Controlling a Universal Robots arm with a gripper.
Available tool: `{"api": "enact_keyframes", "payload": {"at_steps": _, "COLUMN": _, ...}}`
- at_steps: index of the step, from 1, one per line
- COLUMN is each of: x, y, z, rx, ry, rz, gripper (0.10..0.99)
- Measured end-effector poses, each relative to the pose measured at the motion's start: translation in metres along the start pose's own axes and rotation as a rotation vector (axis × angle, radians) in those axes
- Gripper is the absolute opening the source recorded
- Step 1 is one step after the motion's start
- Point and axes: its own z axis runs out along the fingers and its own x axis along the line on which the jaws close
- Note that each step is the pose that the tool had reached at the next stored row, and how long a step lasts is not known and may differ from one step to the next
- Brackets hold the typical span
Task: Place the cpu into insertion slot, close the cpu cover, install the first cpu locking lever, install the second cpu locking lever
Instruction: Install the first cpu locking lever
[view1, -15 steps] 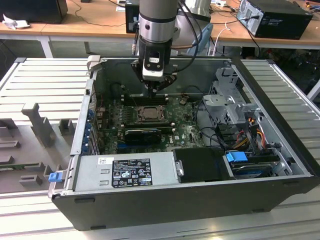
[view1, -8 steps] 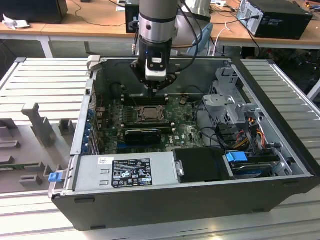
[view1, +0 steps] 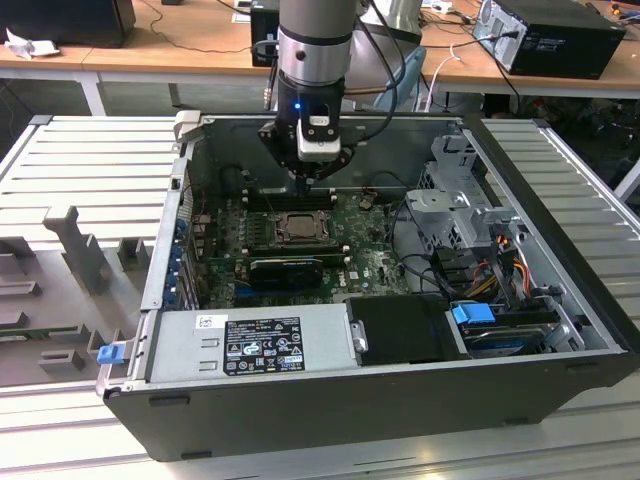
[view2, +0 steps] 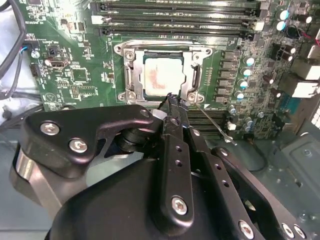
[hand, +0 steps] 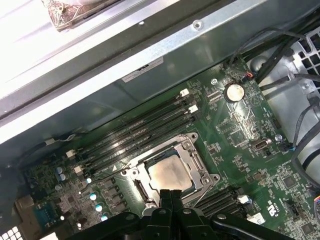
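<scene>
Cpu: sits flat in the insertion slot, dull silver top framed by the square opening of the lowered cpu cover. Lies on the green motherboard in the far half of the open computer case, just beyond the black graphics card. Gripper: hangs right over one edge of the slot, fingers pressed together, nothing seen between them. Thin locking lever: slants out from a slot corner beside the fingertips, across the long black memory slots; touching the tips or not, cannot tell.
</scene>
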Motion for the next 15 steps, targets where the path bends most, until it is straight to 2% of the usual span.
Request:
{"api": "enact_keyframes", "payload": {"at_steps": 8, "x": 0.0001, "y": 0.0, "z": 0.0, "rx": 0.003, "ry": 0.0012, "rz": -0.056, "gripper": 0.106}}
{"api": "enact_keyframes", "payload": {"at_steps": 10, "x": 0.0001, "y": 0.0, "z": 0.0, "rx": 0.004, "ry": 0.0024, "rz": -0.096, "gripper": 0.106}}
{"api": "enact_keyframes", "payload": {"at_steps": 15, "x": 0.0001, "y": 0.0, "z": 0.0, "rx": 0.006, "ry": 0.004, "rz": -0.148, "gripper": 0.106}}
